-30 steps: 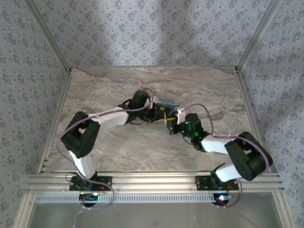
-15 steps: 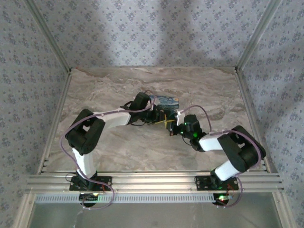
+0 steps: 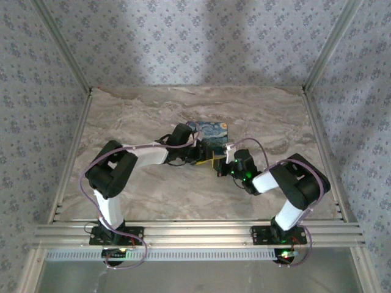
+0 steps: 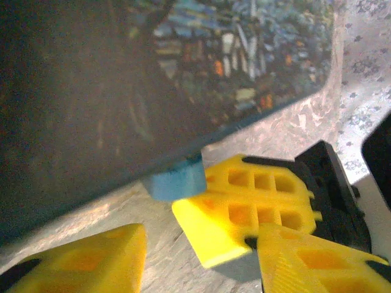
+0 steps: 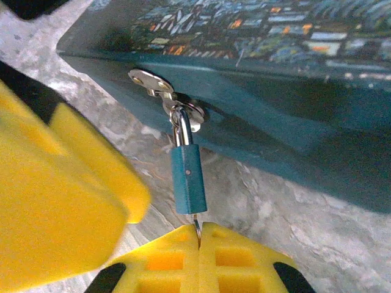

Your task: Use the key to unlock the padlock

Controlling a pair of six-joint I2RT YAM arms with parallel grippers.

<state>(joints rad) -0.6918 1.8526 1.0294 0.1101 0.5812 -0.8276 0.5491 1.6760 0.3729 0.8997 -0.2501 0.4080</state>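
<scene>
**Key pinched at the padlock's keyhole, under the edge of the printed case**

Top external: a flat case (image 3: 209,130) with a blue and yellow swirling print lies about mid-bench (image 3: 140,116). Both arms reach in to its near edge. The left pincer (image 3: 201,156) comes from the left and the right pincer (image 3: 220,166) from the right, the two just beside each other. The padlock and key are too small to make out from up here.

Left wrist: the case (image 4: 183,73) looms across the far side, and its inside cannot be seen. The padlock (image 4: 177,181), a small pale blue block, sits right under the case's near edge. The left pincer (image 4: 201,251) is spread, with one yellow finger at each lower corner and nothing gripped. The yellow fingers of the right pincer (image 4: 250,207) are just right of the padlock.

Right wrist: a metal hasp (image 5: 153,82) is fixed to the side of the case (image 5: 317,91). The padlock (image 5: 187,177) hangs from it, its shackle threaded through the hasp's ring. The key (image 5: 197,226) shows as a thin sliver entering the padlock's near end. The right pincer (image 5: 198,237) is pressed together on the key.
</scene>
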